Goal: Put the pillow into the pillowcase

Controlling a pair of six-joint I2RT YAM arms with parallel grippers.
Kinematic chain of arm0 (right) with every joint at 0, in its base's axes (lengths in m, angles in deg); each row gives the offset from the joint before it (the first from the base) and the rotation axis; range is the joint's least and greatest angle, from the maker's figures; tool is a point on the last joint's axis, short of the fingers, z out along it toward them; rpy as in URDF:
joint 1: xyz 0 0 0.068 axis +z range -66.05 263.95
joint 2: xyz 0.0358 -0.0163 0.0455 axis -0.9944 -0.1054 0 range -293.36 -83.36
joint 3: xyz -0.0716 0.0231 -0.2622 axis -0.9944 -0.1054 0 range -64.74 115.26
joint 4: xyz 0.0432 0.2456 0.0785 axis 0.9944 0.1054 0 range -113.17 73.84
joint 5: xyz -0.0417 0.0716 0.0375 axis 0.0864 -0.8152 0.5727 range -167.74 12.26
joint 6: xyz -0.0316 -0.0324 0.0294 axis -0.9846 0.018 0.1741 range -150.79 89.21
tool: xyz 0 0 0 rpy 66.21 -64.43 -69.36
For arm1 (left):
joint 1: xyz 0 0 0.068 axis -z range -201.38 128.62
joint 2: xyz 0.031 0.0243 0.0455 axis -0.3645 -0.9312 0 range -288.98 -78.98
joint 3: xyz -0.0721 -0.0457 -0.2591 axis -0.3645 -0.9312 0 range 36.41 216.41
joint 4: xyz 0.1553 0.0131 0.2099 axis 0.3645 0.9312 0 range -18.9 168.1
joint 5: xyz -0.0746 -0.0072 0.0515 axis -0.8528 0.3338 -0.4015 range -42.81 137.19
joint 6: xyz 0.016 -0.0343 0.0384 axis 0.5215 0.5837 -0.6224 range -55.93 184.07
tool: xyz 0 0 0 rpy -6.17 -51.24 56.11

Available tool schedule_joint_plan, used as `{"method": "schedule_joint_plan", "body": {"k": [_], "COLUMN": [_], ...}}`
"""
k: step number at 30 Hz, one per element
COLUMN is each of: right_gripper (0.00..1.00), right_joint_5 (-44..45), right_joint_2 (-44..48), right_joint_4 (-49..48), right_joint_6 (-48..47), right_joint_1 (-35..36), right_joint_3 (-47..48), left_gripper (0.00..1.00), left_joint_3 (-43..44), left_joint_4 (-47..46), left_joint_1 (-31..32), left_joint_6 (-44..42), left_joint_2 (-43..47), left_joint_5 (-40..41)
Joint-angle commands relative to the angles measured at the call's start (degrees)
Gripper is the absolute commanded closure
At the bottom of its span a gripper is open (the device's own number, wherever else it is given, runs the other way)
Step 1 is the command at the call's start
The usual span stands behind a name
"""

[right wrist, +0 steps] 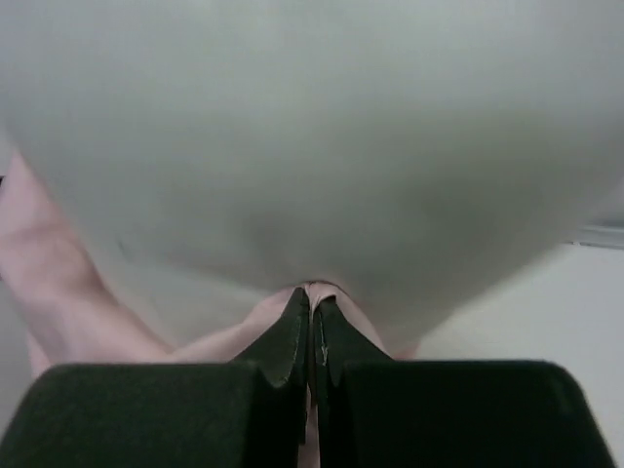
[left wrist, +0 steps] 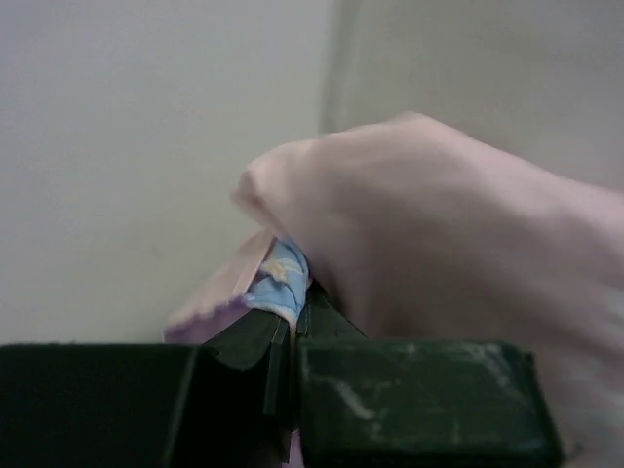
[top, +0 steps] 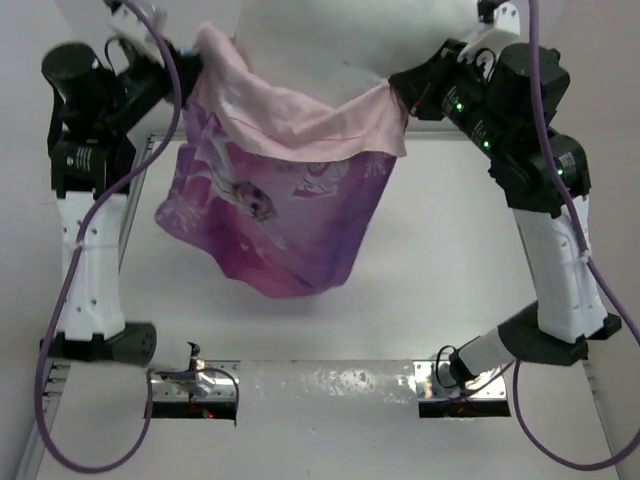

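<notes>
Holding aloft, in the view from above, a thin pink-and-purple fabric pillowcase (top: 275, 215) printed with a cartoon princess, stretched between two black arms over the pale table (top: 450, 260). Clamped at its upper left corner by the left gripper (top: 188, 58) and at its upper right corner by the right gripper (top: 398, 88), with the pale pink reverse folded over along the top edge and the printed side sagging below. Backing onto a large plump white pillow (top: 350, 30) at the far edge of the view, just behind that top edge; impossible to judge whether any of it sits inside the opening. From the left wrist: pressed together on a bunched fold of the pillowcase (left wrist: 439, 234), with a scrap of blue-and-purple print poking out at the left gripper (left wrist: 292, 327) tips and pale pink cloth billowing to the right. From the right wrist: closed tight on a thin pink edge of the pillowcase (right wrist: 58, 273) at the right gripper (right wrist: 312, 317), with the pillow (right wrist: 312, 146) filling the view above, close to the fingertips.
</notes>
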Motion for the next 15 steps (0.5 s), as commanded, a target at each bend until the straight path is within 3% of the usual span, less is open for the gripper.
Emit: {"method": "schedule_joint_plan", "body": {"k": [1,2,3,4,5,6,7,8,9,10,11,12,13,14,15], "right_gripper": [1.00,1.00,1.00,1.00,1.00,1.00,1.00,1.00,1.00,1.00,1.00,1.00,1.00,1.00,1.00], "right_joint_5": [-1.45,-1.54,-0.76,0.29,0.65,1.18,1.70,2.58,3.02,3.55,4.42,5.13,5.57,5.40,5.49], "right_joint_2": [12.80,14.23,13.29,6.32,2.68,0.47,1.49,4.81,9.10,15.67,15.91,13.91,10.24,2.37,0.29], "right_joint_4": [-15.05,-23.74,-22.00,-18.24,-10.98,-8.13,-6.27,-8.78,-14.80,-21.04,-25.46,-22.72,-18.86,-12.21,-10.05], "right_joint_6": [-0.51,0.02,-0.58,-1.89,-3.99,-4.80,-5.07,-5.85,-5.69,-5.08,-5.42,-6.73,-7.87,-9.45,-9.55], "right_joint_1": [-0.24,-0.32,-0.32,-0.32,-0.24,-0.24,-0.24,-0.24,-0.24,-0.24,-0.32,-0.24,-0.24,-0.32,-0.32], "right_joint_3": [-25.46,-26.41,-21.98,-3.84,5.22,11.75,8.59,0.21,-21.80,-28.29,-28.96,-24.18,-4.64,5.82,15.58], "left_gripper": [1.00,1.00,1.00,1.00,1.00,1.00,1.00,1.00,1.00,1.00,1.00,1.00,1.00,1.00,1.00], "left_joint_3": [-14.32,0.66,11.60,20.76,30.07,27.82,11.70,1.70,-7.19,-9.89,-4.26,5.28,25.22,31.42,33.31], "left_joint_4": [-11.88,-5.00,-1.19,1.20,3.22,2.98,1.58,-5.04,-9.55,-11.68,-9.44,-6.02,-3.12,-0.56,-0.45], "left_joint_1": [-0.33,-0.50,-0.42,-0.42,-0.42,-0.42,-0.42,-0.42,-0.42,-0.42,-0.42,-0.50,-0.50,-0.59,-0.50], "left_joint_6": [-1.10,-1.98,-4.33,-5.40,-7.50,-7.26,-6.13,-4.55,-3.93,-3.14,-2.61,-3.21,-3.83,-4.96,-5.15], "left_joint_2": [10.56,7.60,-0.35,-3.74,-5.77,-4.05,-0.81,7.22,10.09,10.73,6.29,1.99,-2.15,-7.41,-7.03], "left_joint_5": [4.81,5.87,7.79,8.51,8.17,7.73,7.29,4.93,4.56,5.78,9.01,10.26,11.49,12.63,12.12]}}
